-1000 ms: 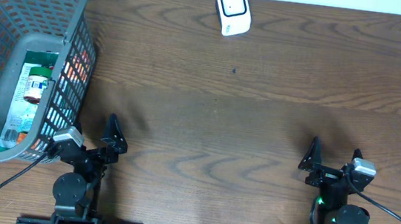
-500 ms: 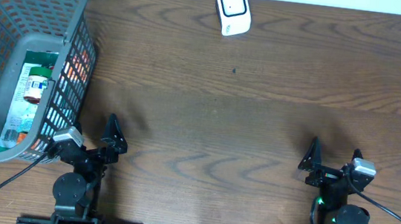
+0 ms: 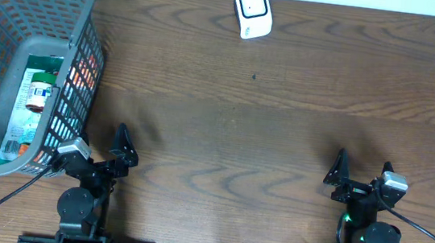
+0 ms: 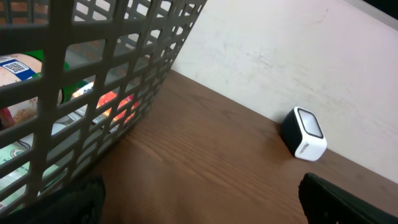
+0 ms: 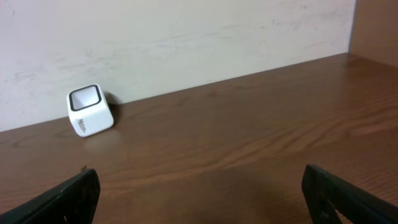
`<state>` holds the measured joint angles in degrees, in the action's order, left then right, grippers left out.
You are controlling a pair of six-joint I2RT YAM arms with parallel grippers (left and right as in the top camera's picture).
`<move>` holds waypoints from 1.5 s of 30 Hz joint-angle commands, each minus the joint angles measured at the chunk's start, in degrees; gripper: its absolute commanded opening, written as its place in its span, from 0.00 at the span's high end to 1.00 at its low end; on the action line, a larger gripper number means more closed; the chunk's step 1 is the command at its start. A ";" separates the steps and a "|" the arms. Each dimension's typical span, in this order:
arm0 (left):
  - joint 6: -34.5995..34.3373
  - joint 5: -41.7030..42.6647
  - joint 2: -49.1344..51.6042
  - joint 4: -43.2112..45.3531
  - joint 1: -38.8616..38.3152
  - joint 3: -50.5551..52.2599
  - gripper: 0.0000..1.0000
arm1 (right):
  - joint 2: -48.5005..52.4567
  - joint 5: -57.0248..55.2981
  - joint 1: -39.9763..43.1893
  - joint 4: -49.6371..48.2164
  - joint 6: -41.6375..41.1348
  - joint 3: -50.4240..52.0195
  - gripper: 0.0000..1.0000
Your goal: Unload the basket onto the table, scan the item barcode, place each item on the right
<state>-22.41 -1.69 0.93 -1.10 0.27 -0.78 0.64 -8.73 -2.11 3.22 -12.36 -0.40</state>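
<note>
Holding the items [image 3: 38, 91] awaiting scan, the basket [image 3: 83, 10] stands far left; one label carries a printed code, text unreadable. Left gripper [image 3: 101, 146] sits just beside it, jaws apart, empty, presumably parked within reach. Scanner [image 3: 253, 9] at far edge, lettering illegible. Right gripper [image 3: 362, 175] parked, jaws apart, empty.

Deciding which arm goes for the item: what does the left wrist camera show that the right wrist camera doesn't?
Only the left wrist view: the grey basket, close on the left, with packaged items visible through its mesh.

Only the right wrist view: the stretch of tabletop running to the right of the scanner.

Both: the white scanner standing by the pale wall. Each view also shows its own open hand, the left hand and the right hand, holding nothing.
</note>
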 commanded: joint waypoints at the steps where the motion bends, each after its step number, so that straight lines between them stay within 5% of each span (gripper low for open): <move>1: 0.94 -1.57 0.11 -2.75 0.24 0.55 0.00 | 0.02 0.02 -0.13 0.22 0.22 0.09 0.01; 18: 0.96 0.11 0.11 -2.75 0.26 0.28 0.00 | 0.02 0.02 -0.13 0.22 0.22 0.09 0.01; 23: 1.18 2.32 0.92 -9.90 0.26 -6.47 0.00 | 0.02 0.02 -0.13 0.22 0.22 0.09 0.01; 29: 4.17 2.69 8.61 -26.93 0.24 -24.28 0.00 | 0.02 0.02 -0.13 0.22 0.22 0.09 0.01; 36: 6.32 12.72 26.75 -45.13 0.24 -50.66 0.00 | 0.02 0.02 -0.13 0.22 0.24 0.09 0.01; 45: 12.35 17.55 60.70 -81.13 0.24 -100.56 0.00 | 0.02 0.04 -0.13 0.20 0.20 0.09 0.01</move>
<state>-13.58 13.76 52.47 -77.25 0.32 -88.71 0.78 -8.69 -2.11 3.25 -12.36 -0.40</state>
